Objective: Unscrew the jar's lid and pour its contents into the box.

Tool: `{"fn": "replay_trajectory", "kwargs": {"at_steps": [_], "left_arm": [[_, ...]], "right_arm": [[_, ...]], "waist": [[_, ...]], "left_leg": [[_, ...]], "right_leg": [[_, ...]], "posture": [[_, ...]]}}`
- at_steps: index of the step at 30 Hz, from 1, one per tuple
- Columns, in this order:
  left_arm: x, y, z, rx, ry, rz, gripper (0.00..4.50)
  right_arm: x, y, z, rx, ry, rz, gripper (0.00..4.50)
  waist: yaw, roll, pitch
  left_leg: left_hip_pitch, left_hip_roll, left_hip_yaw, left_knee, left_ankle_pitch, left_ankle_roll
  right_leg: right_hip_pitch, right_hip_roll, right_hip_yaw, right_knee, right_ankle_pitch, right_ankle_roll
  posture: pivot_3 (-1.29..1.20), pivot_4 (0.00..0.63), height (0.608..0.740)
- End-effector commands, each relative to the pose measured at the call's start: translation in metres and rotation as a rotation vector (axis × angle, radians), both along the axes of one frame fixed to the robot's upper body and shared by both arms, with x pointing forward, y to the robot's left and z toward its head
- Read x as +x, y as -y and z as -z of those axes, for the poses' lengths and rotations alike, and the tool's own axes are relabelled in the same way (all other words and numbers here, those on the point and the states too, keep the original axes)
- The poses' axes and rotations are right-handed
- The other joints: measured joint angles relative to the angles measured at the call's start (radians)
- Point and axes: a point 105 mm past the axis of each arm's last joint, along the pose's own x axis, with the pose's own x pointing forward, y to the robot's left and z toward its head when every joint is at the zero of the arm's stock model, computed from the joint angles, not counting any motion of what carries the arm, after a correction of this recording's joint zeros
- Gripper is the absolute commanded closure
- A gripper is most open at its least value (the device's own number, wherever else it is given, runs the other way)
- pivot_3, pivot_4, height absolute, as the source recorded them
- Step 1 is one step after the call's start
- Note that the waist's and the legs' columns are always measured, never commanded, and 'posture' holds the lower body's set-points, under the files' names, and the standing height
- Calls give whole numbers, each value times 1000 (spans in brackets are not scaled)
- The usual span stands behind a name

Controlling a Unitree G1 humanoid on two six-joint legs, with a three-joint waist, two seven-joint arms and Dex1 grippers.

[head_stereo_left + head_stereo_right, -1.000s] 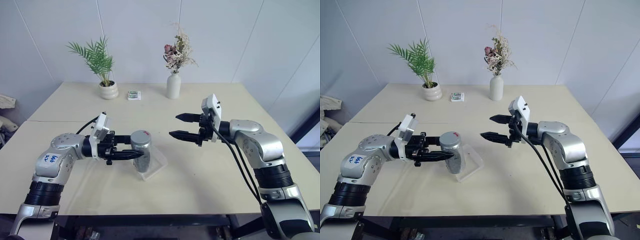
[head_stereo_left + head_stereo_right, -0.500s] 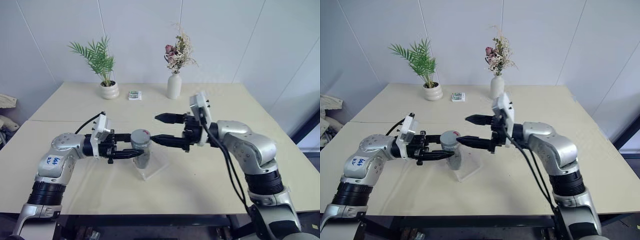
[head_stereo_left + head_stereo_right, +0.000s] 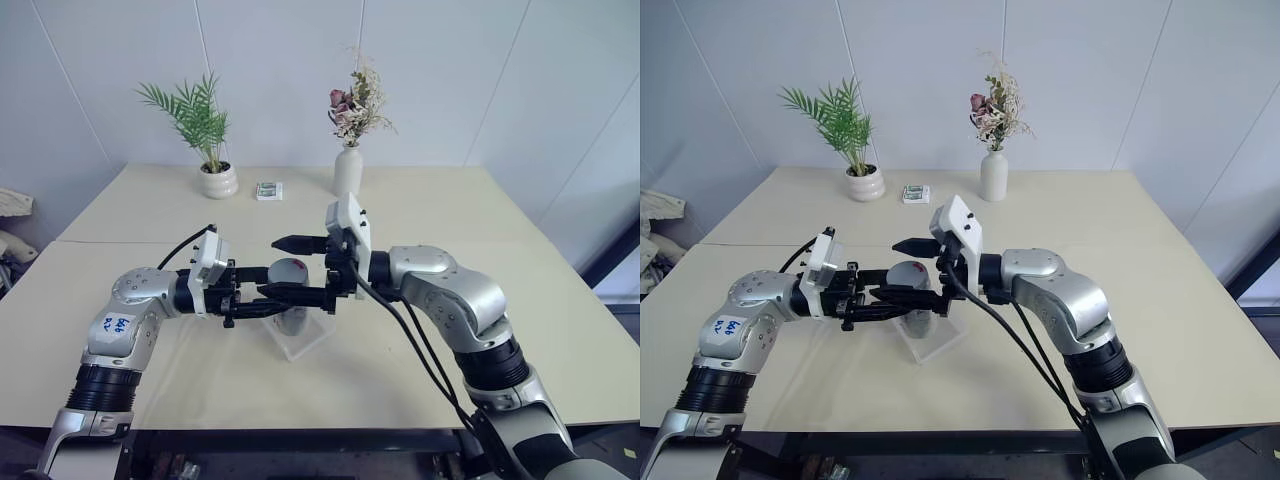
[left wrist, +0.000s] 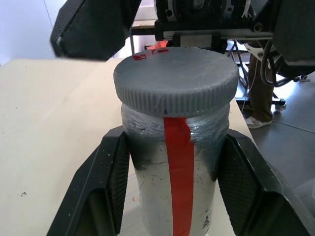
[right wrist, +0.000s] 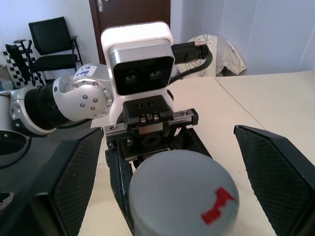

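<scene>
My left hand (image 4: pixel 172 162) is clamped on the jar (image 4: pixel 173 196), its two fingers (image 4: pixel 106 182) pressed against the body just below the lid (image 4: pixel 174 78), holding the jar upright above the box (image 3: pixel 300 340) on the worktop (image 3: pixel 420 200). My right hand (image 5: pixel 167 172) is spread wide, one finger (image 5: pixel 74 172) on either side of the lid without touching it. The lid is on; unscrewing not yet begun. Handling notes: the jar looks light and rigid, with a smooth, glossy wall that I judge slippery, so the left grip must resist twisting; the red stripe (image 4: pixel 178 167) gives a reference for any slip. The lid's rim is ribbed, the best place to take hold: close the right fingers on opposite sides of that ribbing, level with it, not on the flat top. The contents cannot be made out through the wall. The box is thin clear plastic, probably light enough to slide if bumped. A plant pot (image 3: pixel 217 180), a vase (image 3: pixel 347 170) and a small packet (image 3: pixel 267 190) stand well apart at the far edge.
</scene>
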Motion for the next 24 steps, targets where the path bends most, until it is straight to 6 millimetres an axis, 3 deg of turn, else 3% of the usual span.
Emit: {"fn": "replay_trajectory", "kwargs": {"at_steps": [1,12,24], "left_arm": [[-3,1,-10,-12,47,10,2164],[-2,1,-10,-15,41,8,2164],[-1,1,-10,-19,42,2,2164]], "right_arm": [[-2,-3,-12,23,58,-5,23],[6,2,-11,19,61,25,23],[19,32,-6,-8,65,99,23]], "waist": [[0,0,0],[-1,0,0],[-1,0,0]], "left_leg": [[0,0,0,0,0,0],[0,0,0,0,0,0],[0,0,0,0,0,0]], "right_leg": [[0,0,0,0,0,0],[0,0,0,0,0,0],[0,0,0,0,0,0]], "posture": [[0,150,740],[0,150,740],[0,150,740]]}}
